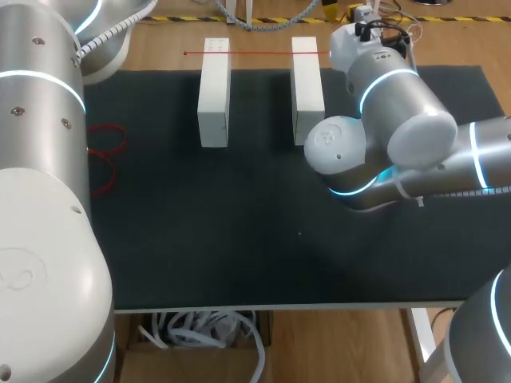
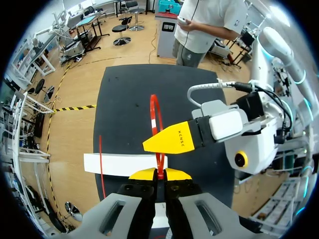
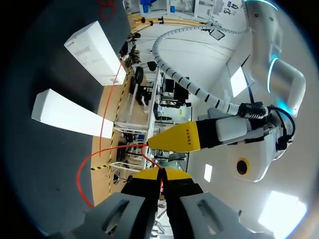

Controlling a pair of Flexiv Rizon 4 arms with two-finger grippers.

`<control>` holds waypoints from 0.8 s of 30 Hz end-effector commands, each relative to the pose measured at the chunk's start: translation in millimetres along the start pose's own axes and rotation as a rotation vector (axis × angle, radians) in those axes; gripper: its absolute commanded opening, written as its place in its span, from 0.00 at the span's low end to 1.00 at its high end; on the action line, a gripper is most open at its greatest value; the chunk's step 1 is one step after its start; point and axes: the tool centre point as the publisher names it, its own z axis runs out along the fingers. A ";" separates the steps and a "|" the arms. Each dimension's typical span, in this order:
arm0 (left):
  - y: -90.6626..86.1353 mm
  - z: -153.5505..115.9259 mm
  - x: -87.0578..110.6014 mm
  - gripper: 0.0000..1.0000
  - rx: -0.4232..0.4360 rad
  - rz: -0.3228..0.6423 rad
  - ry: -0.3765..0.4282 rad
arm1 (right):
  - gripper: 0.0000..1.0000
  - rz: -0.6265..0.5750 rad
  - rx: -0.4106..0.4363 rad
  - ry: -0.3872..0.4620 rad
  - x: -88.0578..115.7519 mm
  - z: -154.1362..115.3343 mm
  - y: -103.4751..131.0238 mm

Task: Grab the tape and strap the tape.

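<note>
My left gripper (image 2: pixel 159 175) is pinched closed on the red tape (image 2: pixel 155 117), its loop standing just ahead over the bench (image 2: pixel 124 104). My right gripper (image 3: pixel 159 174) seems to nip a strand too. A hard pull could slip the thin tape free or topple the far white blocks (image 1: pixel 214 92).

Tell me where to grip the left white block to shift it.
Take the left white block from above, jaws across its long sides near the middle: it lies flat, long and narrow, mat free either side; the red tape crosses only its far end.
</note>
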 end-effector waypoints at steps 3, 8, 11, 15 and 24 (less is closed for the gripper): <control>-2.2 -1.3 -1.2 0.00 -0.007 -0.002 0.004 | 0.00 -0.001 -0.010 0.015 -5.0 -2.4 0.0; -2.2 -1.3 -1.2 0.00 -0.007 -0.002 0.004 | 0.00 0.003 -0.017 0.017 -4.2 -2.8 2.2; -2.2 -1.3 -1.2 0.00 -0.007 -0.002 0.004 | 0.00 0.004 -0.019 0.015 -4.6 -2.6 2.7; -2.2 -1.3 -1.2 0.00 -0.007 -0.002 0.004 | 0.00 0.006 -0.021 0.013 -5.1 -2.5 2.8; -2.2 -1.3 -1.2 0.00 -0.007 -0.002 0.004 | 0.00 0.004 -0.027 0.018 -4.0 -3.2 3.1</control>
